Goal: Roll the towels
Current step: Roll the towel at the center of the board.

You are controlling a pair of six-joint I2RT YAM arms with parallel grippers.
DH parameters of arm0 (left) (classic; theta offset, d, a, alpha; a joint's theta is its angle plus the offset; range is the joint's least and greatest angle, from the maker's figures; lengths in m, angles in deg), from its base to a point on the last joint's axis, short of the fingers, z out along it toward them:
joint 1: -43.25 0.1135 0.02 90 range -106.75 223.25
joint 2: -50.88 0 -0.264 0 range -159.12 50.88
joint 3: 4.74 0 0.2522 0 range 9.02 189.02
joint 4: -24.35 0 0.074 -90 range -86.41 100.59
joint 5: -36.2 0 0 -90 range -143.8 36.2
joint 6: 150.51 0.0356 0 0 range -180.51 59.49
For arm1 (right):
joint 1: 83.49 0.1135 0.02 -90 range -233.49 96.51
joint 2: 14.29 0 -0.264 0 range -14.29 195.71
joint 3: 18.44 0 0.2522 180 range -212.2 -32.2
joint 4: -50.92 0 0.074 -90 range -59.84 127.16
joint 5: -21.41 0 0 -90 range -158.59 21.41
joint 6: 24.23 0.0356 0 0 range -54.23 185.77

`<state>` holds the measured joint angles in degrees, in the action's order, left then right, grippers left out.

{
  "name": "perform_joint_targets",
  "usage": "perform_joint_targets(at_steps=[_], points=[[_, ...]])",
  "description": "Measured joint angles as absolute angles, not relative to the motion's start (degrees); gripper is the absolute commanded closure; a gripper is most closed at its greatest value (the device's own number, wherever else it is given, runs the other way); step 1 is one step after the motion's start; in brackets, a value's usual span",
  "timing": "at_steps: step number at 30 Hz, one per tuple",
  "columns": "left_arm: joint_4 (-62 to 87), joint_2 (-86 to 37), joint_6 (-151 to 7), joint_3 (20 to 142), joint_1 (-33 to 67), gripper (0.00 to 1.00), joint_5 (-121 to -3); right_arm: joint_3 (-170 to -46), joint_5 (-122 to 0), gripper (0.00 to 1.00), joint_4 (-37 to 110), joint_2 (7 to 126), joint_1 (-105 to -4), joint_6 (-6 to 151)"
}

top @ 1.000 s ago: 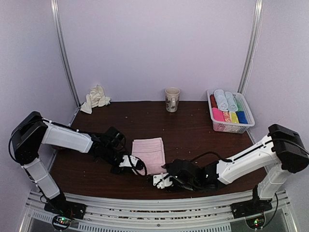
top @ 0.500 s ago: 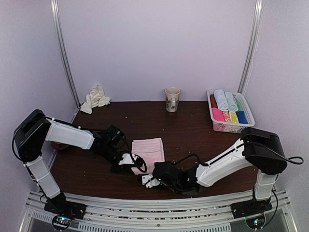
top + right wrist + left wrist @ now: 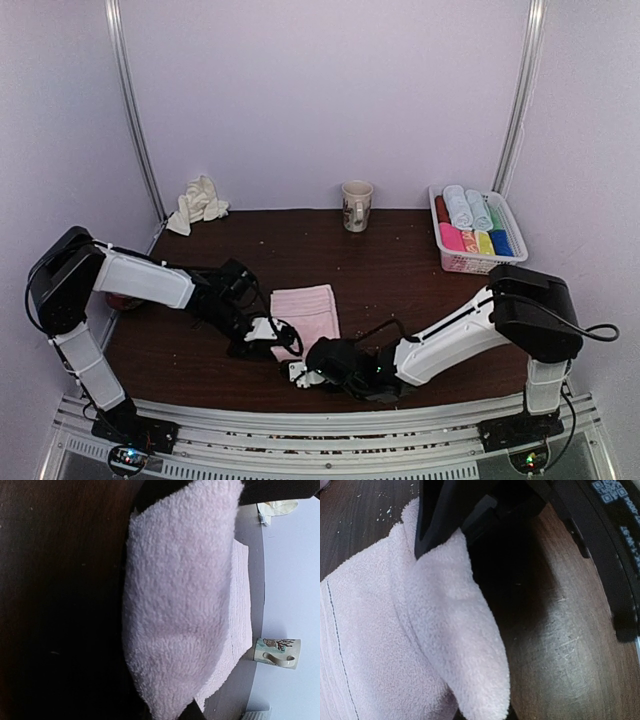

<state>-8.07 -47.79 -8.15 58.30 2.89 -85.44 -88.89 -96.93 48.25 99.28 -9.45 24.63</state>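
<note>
— What changed for us?
— Our right gripper (image 3: pixel 300 370) slid left and clamped the near edge of the pale pink towel (image 3: pixel 310 305), which lies near the middle of the table (image 3: pixel 400 265). Our left gripper (image 3: pixel 272 336) pinches its near-left corner.
— Then we judge the roll can begin.

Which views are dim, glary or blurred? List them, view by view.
Top external: even light, sharp all over, soft shadows on the table. Left wrist: towel pile crisp, pale glare on the wood at right, fingers above dark and featureless. Right wrist: left half lost in shadow, towel slightly soft, mug clear.
</note>
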Motion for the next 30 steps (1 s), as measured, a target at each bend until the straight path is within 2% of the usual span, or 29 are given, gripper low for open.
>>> perform_joint_targets(at_steps=[1,2,5,9,11,17,30], points=[[-7.98,-47.68,-8.15,58.12,3.06,0.69,-85.53,-89.5,-96.42,0.89,47.16,99.33,-9.61,25.2],[-7.85,-47.42,-8.11,57.73,3.17,0.6,-85.53,-90.0,-95.75,0.89,46.37,99.33,-9.71,25.61],[-7.76,-45.67,-8.37,55.46,3.67,0.47,-85.51,-91.6,-93.25,0.89,43.82,99.33,-10.37,27.36],[-7.65,-41.93,-8.74,53.01,4.46,0.24,-84.72,-93.08,-89.8,0.89,41.3,99.26,-11.29,29.31],[-7.39,-39.24,-9.25,52.02,5.03,0.17,-84.44,-93.63,-88.2,0.89,39.9,99.07,-11.77,30.18],[-2.63,-28.32,-10.54,47.87,6.36,0.12,-83.23,-96.82,-82.41,0.89,34.4,98.83,-13.61,32.76],[14.47,-9.96,-5.05,27.74,6.45,0.19,-78.21,-111.95,-62.81,0.89,16.49,103.44,-20.07,39.16]])
